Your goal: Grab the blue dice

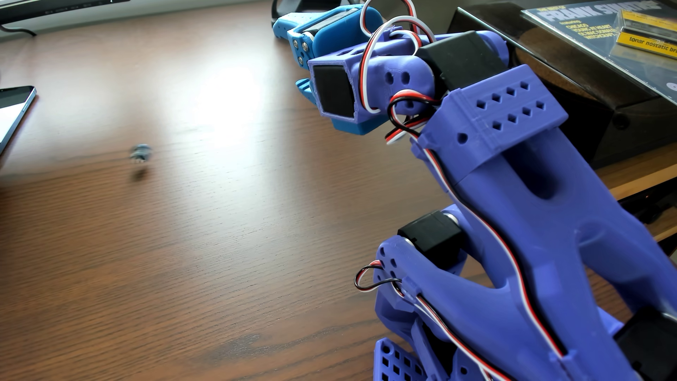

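The blue dice (140, 153) is a tiny dark cube, blurred, at the left-middle of the wooden table (219, 219), with a small dark shadow just below it. My arm (513, 205), printed in purple, rises from the lower right. Its light-blue gripper (289, 58) is at the top centre, pointing away and partly hidden behind the wrist block. One finger (280, 23) reaches left at the top and the other fingertip (304, 91) shows lower down, so the jaws stand apart with nothing between them. The gripper is far to the right of the dice.
A phone or tablet (14, 110) lies at the left edge. A monitor's foot and cable (22, 25) are at the top left. A black box (586, 110) carrying a CD case (600, 33) stands at the upper right, close behind the arm.
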Available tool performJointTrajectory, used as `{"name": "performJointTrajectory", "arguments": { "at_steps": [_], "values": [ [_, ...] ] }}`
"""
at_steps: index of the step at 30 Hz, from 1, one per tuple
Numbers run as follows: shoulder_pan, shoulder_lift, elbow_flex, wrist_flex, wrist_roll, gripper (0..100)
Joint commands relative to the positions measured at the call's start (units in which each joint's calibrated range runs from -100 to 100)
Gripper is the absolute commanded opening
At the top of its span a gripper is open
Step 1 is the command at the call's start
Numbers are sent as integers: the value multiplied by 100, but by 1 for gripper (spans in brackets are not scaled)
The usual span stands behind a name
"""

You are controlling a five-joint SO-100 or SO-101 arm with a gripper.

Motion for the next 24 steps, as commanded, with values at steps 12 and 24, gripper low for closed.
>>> {"name": "performJointTrajectory", "arguments": {
  "at_steps": [12, 24],
  "values": [
    [342, -72, -53, -39, -10, 20],
    [653, -72, 869, 30, -447, 3]
  ]
}}
